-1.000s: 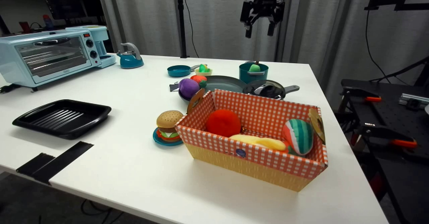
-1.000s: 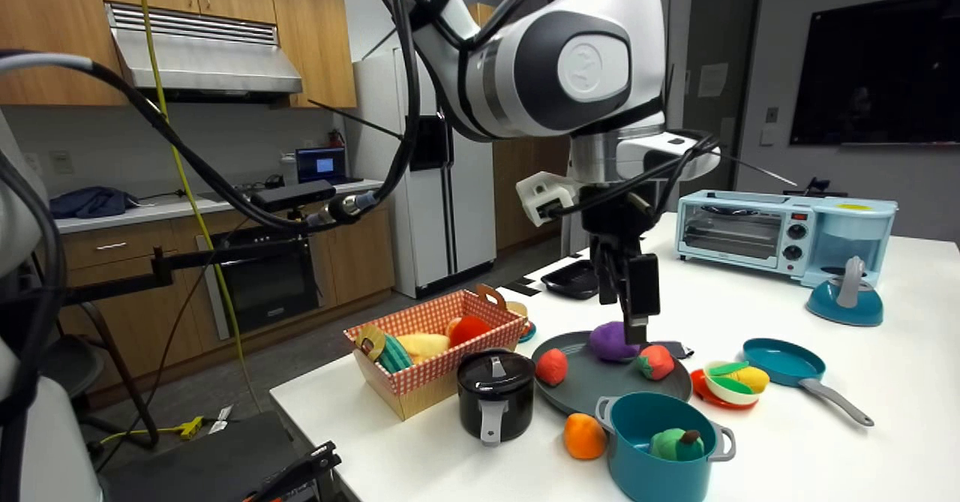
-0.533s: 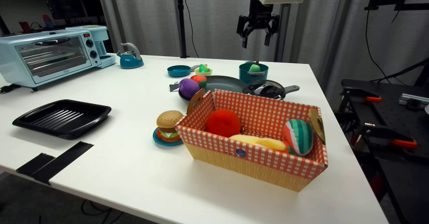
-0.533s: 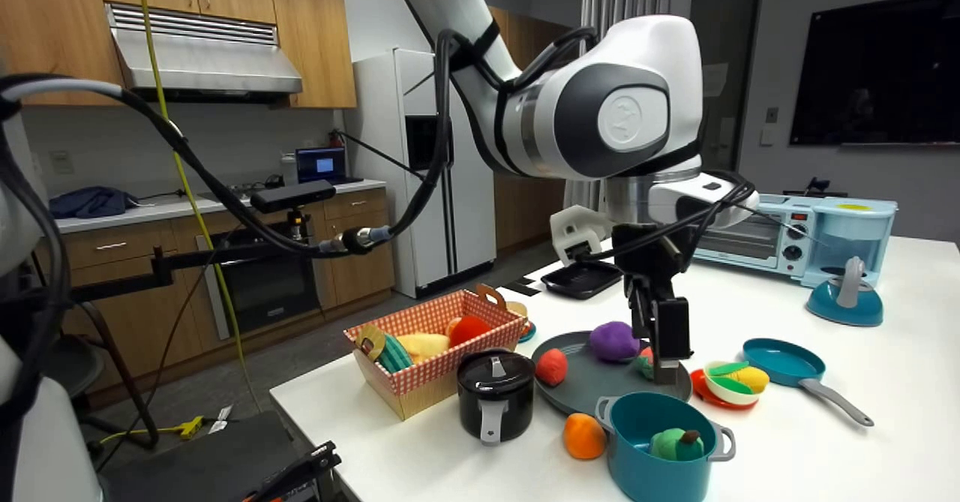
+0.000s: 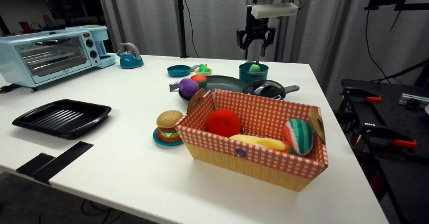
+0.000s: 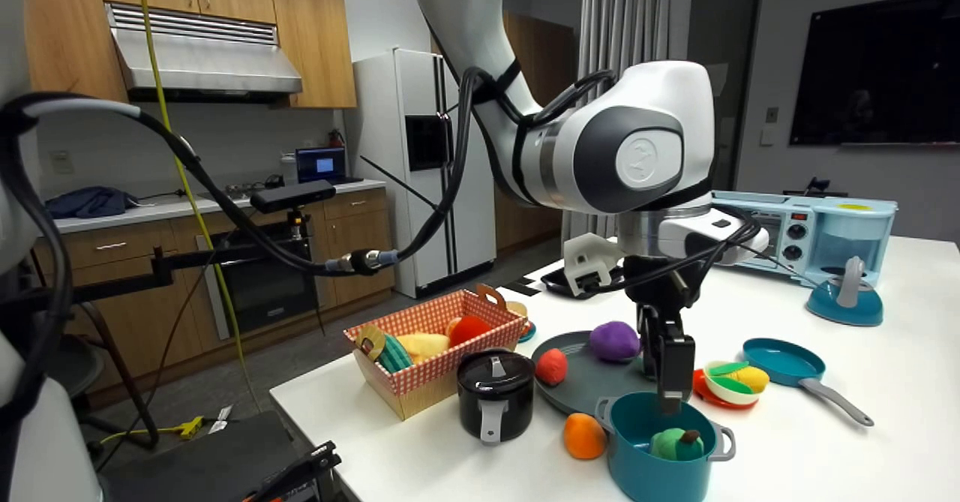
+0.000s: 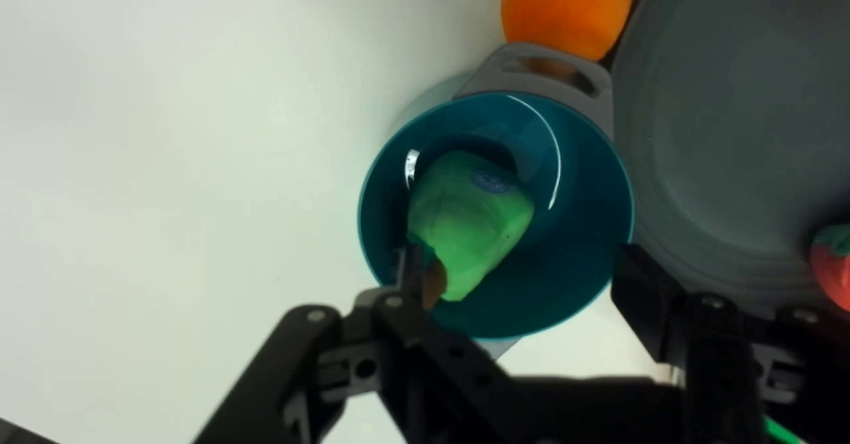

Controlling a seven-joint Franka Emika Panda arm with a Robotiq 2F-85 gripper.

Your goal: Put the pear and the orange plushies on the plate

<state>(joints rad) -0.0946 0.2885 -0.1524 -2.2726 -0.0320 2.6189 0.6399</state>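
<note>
The green pear plushie (image 7: 471,222) lies in a teal pot (image 7: 571,278), its brown stem near my left finger; it also shows in both exterior views (image 5: 254,68) (image 6: 673,444). My gripper (image 7: 521,258) is open and empty above the pot, as both exterior views show (image 5: 254,54) (image 6: 670,403). The orange plushie (image 6: 584,436) sits on the table beside the pot and the plate; it also shows in the wrist view (image 7: 568,7). The dark grey plate (image 6: 581,393) stands behind the pot and bears a purple plushie (image 6: 614,341) and a red one (image 6: 552,367).
A black lidded pot (image 6: 495,401) and a checkered basket (image 5: 248,165) stand near the plate. A small bowl of toy food (image 6: 731,383) and a teal skillet (image 6: 784,362) lie past the pot. A red strawberry plushie (image 7: 833,265) on the plate is near my right finger.
My gripper has come down over the teal pot. It is still open but has begun to close. The plushies and dishes have not moved.
</note>
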